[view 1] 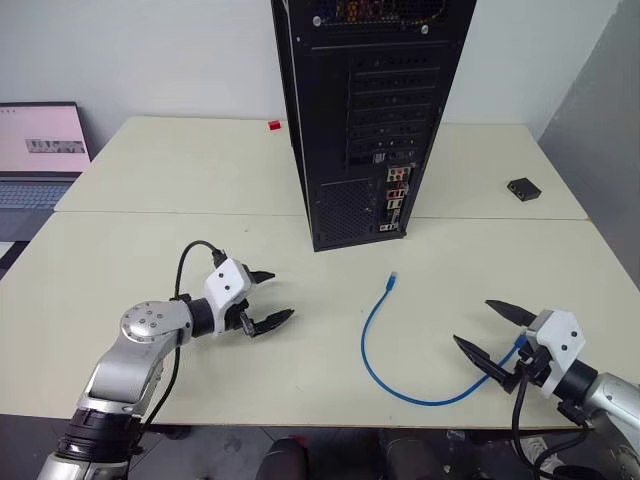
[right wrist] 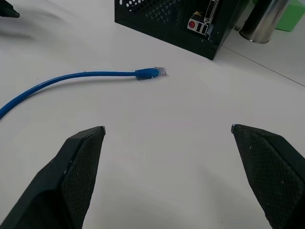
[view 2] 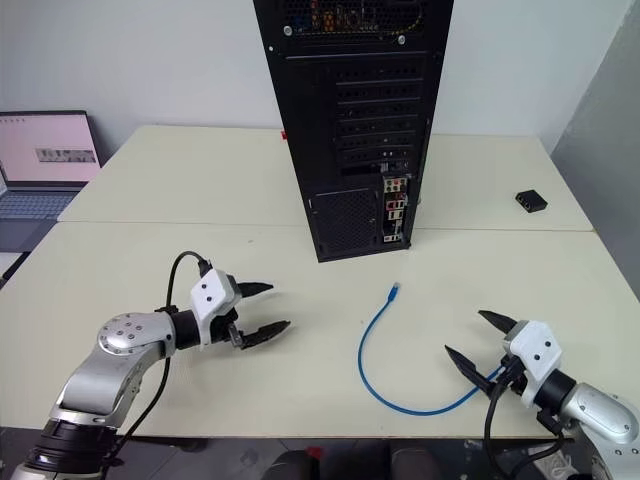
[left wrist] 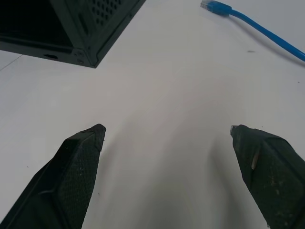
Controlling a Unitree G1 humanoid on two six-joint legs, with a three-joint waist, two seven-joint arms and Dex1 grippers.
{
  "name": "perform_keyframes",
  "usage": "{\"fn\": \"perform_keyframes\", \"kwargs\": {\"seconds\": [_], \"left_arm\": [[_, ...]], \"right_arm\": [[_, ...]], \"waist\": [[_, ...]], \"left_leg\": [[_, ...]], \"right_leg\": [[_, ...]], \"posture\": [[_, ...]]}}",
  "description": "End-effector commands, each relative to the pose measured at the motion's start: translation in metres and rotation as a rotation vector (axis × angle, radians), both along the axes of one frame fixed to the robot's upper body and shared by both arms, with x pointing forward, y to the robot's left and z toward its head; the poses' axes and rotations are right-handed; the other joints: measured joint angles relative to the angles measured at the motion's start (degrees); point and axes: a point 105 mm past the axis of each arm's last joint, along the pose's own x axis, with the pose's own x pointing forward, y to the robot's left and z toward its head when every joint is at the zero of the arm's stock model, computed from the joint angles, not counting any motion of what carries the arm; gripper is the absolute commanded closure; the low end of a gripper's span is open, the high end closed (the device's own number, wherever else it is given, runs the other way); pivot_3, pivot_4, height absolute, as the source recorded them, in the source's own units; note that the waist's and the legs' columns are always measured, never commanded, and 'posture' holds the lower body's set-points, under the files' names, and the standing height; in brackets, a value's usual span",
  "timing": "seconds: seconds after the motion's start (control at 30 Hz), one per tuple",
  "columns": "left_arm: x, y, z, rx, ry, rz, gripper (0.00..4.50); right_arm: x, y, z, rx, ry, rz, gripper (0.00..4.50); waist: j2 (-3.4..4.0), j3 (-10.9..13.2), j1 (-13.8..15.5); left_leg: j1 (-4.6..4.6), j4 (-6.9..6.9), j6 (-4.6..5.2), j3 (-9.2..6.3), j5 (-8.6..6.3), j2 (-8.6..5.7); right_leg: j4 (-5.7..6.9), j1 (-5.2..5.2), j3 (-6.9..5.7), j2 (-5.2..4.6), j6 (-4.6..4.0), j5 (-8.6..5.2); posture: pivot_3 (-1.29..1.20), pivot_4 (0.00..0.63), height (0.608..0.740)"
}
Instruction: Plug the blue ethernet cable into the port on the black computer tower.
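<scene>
Table: pale cream top, two sections joined along a seam running side to side.
Wall: plain white, behind the table.
Side panel: grey, at the right edge.
Laptop: open, beyond the table's far left corner, screen lit pale pink.
Light: even, soft shadows.

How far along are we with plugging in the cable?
Nothing looks done yet. The cable lies loose on the table, one plug short of the tower. Both the left gripper and right gripper are open and hold nothing. Left: grasp the plug, carry it to the port strip, insert it.
</scene>
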Motion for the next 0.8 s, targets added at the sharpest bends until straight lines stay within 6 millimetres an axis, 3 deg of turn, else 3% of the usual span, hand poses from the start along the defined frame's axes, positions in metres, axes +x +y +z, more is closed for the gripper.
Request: {"fn": "perform_keyframes", "kwargs": {"seconds": [0.03, 0.53, 0.8], "left_arm": [[0.000, -0.005, 0.018, -0.022, -0.073, -0.021, 0.04], [-0.003, -0.006, 0.014, 0.002, -0.082, -0.023, 0.04], [-0.006, -0.019, 0.018, -0.022, -0.074, -0.117, 0.04]], "right_arm": [[0.001, 0.001, 0.009, -0.014, -0.035, 0.016, 0.00], [0.001, 0.011, 0.012, -0.013, -0.032, 0.046, 0.00], [-0.007, 0.047, 0.012, 0.068, -0.018, 0.110, 0.00]], "waist": [[0.00, 0.00, 0.00], [0.00, 0.00, 0.00], [0.00, 0.00, -0.01]], "left_leg": [[0.00, 0.00, 0.00, 0.00, 0.00, 0.00], [0.00, 0.00, 0.00, -0.01, 0.00, 0.00], [0.00, 0.00, 0.00, -0.01, 0.00, 0.00]], "right_leg": [[0.00, 0.00, 0.00, 0.00, 0.00, 0.00], [0.01, 0.00, 0.00, 0.00, 0.00, 0.00], [0.01, 0.00, -0.01, 0.00, 0.00, 0.00]], "posture": [[0.00, 0.150, 0.740], [0.00, 0.150, 0.740], [0.00, 0.150, 0.740]]}}
